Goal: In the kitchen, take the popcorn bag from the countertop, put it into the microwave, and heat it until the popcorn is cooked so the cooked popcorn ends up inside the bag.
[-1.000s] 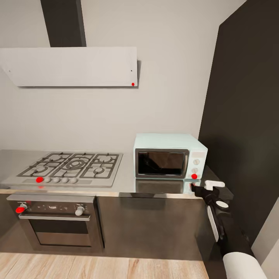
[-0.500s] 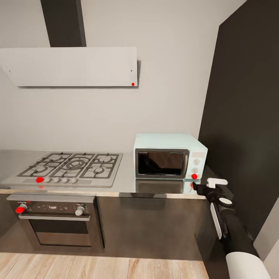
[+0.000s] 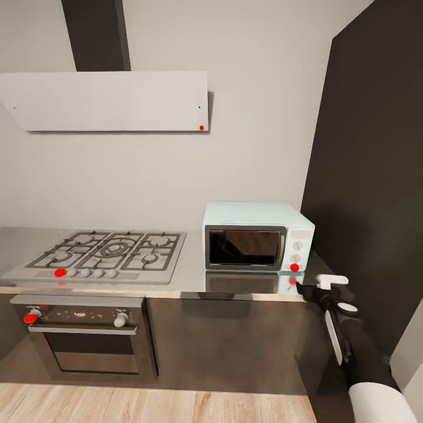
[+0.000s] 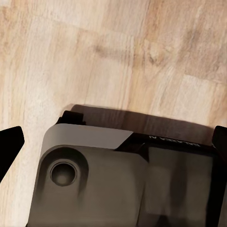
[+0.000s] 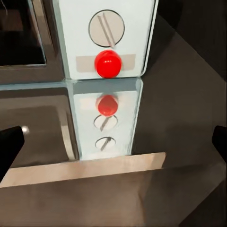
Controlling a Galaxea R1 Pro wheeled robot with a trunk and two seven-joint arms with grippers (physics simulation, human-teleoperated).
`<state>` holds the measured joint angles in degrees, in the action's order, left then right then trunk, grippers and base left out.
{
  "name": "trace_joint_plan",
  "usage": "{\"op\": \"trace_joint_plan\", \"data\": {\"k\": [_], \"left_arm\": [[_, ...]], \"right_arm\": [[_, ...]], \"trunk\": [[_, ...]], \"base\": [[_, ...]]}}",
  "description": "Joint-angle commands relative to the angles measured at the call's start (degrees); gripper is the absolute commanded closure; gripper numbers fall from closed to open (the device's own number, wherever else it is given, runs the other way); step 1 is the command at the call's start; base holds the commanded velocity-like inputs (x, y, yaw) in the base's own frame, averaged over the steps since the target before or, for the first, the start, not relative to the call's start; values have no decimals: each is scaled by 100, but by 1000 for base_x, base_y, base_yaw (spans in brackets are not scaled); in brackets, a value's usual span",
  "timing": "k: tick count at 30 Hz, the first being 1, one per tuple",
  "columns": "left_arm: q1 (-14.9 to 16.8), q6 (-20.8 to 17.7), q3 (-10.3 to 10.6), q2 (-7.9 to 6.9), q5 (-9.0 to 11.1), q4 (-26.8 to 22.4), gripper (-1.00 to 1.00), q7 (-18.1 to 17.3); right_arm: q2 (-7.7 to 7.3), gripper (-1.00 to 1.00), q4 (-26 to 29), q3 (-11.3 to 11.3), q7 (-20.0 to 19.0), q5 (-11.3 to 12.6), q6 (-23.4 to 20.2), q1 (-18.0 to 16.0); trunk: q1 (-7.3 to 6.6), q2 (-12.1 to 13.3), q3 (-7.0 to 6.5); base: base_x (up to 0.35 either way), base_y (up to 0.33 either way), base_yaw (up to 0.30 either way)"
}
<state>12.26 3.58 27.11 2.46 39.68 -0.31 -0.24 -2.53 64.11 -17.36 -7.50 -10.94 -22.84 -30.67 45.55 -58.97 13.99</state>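
Here, a gas hob (image 3: 106, 252) sits on the countertop (image 3: 194, 267) at the left, above a built-in oven (image 3: 88, 338). To its right stands the microwave (image 3: 257, 237), door closed, red light (image 5: 108, 63) at the panel's bottom. Near its right corner hovers the right gripper (image 3: 301, 288), jaws spread. The left gripper's fingers (image 4: 9, 146) are also apart, over wooden floor (image 4: 118, 56).

Grey metal countertop (image 3: 191, 267) carrying a gas hob (image 3: 106, 252); just right of it, the mint microwave (image 3: 257, 237).

Spread left claw (image 4: 113, 142) over robot base (image 4: 94, 179), wooden floor (image 4: 118, 52).
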Motion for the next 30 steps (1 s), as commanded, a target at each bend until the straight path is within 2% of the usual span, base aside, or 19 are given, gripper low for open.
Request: {"op": "trace_joint_plan", "data": {"k": [1,3,4,16,26,30], "left_arm": [[5,20,48,5,48,6,-100,-3],[5,10,48,8,48,7,-100,-3],[5,4,48,9,48,11,-100,-3],[5,3,47,0,48,6,-100,-3],[5,4,47,0,48,5,-100,-3],[5,3,46,0,48,8,-100,-3]], "right_arm": [[-31,-100,7,-46,-84,-58,-23,-4],[-96,-100,5,-110,-148,-58,-13,-2],[-265,-100,5,-331,-1507,-61,-11,-5],[-231,-100,5,-328,-1450,-82,8,-1],[-268,-100,0,-337,-1502,-75,8,-1],[-274,-100,-240,-347,-1524,-96,8,-2]], "trunk": [[0,-5,8],[0,-5,8],[0,-5,8],[0,-5,8],[0,-5,8],[0,-5,8]], "base": [[0,0,0],[14,0,0],[181,0,0],[245,0,0],[234,0,0],[87,0,0]]}}
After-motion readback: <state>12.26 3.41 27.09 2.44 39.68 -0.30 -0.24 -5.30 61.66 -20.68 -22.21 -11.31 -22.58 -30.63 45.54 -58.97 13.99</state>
